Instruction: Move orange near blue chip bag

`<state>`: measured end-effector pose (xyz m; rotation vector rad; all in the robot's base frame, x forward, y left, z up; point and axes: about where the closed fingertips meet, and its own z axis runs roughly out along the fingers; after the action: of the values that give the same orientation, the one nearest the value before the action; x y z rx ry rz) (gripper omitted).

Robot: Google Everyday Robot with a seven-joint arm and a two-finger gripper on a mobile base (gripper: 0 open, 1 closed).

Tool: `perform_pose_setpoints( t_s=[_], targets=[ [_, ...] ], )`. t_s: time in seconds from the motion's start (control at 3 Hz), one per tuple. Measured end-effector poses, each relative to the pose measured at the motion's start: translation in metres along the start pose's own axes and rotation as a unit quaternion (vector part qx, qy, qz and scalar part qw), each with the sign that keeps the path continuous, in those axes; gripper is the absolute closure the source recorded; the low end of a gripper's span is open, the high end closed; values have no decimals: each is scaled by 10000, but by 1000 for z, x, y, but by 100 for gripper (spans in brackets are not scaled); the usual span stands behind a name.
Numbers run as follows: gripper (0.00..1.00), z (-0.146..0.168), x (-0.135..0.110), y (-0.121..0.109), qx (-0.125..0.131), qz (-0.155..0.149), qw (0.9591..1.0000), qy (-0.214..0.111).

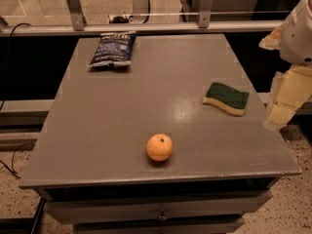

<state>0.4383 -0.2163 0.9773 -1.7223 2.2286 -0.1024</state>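
Near the front edge of the grey surface, slightly right of the middle, the orange is seen resting by itself, its dark stem dimple turned upward. At the far left corner the blue chip bag is laid flat, with its white lettering facing up and one crimped end close to the back edge. The orange and the bag are kept well apart, with most of the surface's depth lying between them. Toward the right side a sponge is placed, green face up and yellow underside showing along its near edge; it lies between the orange and the right edge, touching neither.

Beyond the right edge of the surface the hand is held in the air, pale cream in colour and hanging below the white arm. It is found just beside the sponge's end of the surface but apart from every object. The hand is fully open. A drawer is seen under the front edge, and a metal rail is set behind the surface.
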Motion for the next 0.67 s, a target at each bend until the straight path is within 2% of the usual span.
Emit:
perform_pose_setpoints(
  t_s=[0.33, 0.67],
  targets=[
    [0, 0, 0, 0, 1, 0, 10000, 0],
    [0, 2, -16, 3, -81, -130, 9997, -176]
  ],
)
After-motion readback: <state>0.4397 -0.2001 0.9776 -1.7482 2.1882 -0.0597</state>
